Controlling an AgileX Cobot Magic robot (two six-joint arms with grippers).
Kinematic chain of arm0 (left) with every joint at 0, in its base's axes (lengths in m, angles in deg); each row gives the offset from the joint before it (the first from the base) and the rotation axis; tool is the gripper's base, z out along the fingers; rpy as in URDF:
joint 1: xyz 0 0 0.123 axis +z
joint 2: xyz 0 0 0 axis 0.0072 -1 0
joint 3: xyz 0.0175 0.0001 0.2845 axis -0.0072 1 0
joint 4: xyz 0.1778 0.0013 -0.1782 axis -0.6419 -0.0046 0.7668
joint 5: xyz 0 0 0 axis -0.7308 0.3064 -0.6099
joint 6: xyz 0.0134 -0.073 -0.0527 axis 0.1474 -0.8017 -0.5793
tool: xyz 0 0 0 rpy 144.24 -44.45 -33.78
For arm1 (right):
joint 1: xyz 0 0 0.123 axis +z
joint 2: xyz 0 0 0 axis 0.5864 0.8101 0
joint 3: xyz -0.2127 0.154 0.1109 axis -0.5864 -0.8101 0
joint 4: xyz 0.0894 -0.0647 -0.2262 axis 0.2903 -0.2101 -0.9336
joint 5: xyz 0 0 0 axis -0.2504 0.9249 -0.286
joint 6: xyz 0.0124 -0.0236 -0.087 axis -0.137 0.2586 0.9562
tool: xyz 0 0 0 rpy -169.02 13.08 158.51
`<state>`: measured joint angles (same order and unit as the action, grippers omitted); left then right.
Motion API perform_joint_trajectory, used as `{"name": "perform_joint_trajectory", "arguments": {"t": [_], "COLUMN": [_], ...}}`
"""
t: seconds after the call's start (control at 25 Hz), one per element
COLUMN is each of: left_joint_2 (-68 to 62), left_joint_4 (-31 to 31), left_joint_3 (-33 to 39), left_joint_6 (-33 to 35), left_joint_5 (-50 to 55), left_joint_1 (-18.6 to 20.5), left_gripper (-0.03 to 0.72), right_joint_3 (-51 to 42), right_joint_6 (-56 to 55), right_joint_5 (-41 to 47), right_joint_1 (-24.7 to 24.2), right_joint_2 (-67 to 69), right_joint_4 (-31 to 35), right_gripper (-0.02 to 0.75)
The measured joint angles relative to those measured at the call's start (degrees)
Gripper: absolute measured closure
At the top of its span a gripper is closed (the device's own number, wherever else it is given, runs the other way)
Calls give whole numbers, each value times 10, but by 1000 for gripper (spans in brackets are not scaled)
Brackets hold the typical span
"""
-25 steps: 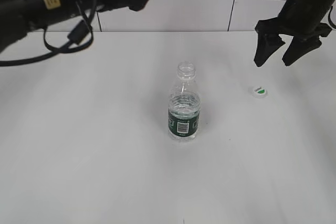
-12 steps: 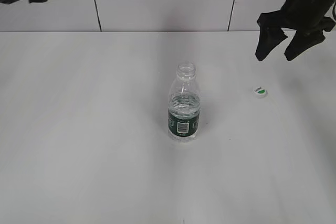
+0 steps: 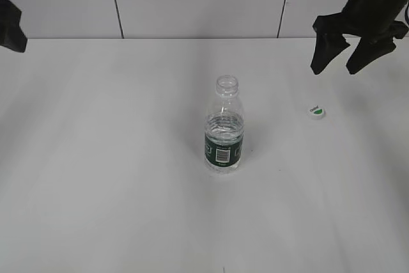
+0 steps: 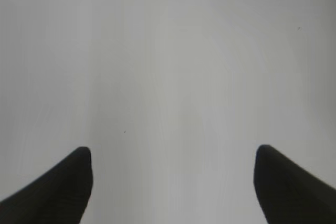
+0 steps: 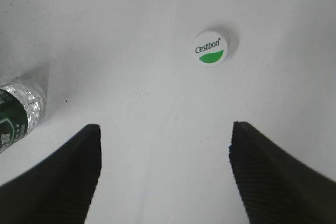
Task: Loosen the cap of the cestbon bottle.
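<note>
Pincers: my right gripper (image 3: 338, 62) hangs spread and empty above the table (image 3: 128, 158); left gripper (image 4: 173, 182) parted too, over bare surface.
Cap (image 5: 211, 48): off, lying flat, smooth white disc, green mark up, near my right pincer.
Bottle (image 3: 224, 129): upright mid-table, clear ribbed plastic, mouth bare, so I judge loosening done.

- The small clear ribbed plastic bottle (image 3: 224, 126) looks glossy and see-through, with glints on its ridges.
- Its dark green label band (image 3: 223, 148) has a smooth sheen.
- The small round white plastic cap (image 5: 210, 48) is smooth, its print crisp.
- The white table (image 3: 115, 158) is smooth and matt.
- The black right gripper's fingers (image 5: 58, 182) look matt and finely textured.
</note>
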<state>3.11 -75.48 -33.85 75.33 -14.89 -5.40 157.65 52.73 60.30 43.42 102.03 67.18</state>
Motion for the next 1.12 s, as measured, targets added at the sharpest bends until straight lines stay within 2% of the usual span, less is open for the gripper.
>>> {"name": "perform_joint_trajectory", "arguments": {"t": [0.16, 0.68, 1.12], "left_joint_2": [-9, -9, 6], "left_joint_4": [5, -1, -13], "left_joint_3": [0, 0, 0], "left_joint_6": [7, 24, 25], "left_joint_5": [23, 55, 57], "left_joint_1": [22, 25, 25], "left_gripper": [122, 127, 129], "right_joint_3": [0, 0, 0], "right_joint_6": [0, -3, -59], "right_joint_5": [0, 0, 1], "right_joint_1": [0, 0, 0], "right_joint_2": [0, 0, -38], "right_joint_4": [0, -3, -142], "right_gripper": [157, 157, 157]}}
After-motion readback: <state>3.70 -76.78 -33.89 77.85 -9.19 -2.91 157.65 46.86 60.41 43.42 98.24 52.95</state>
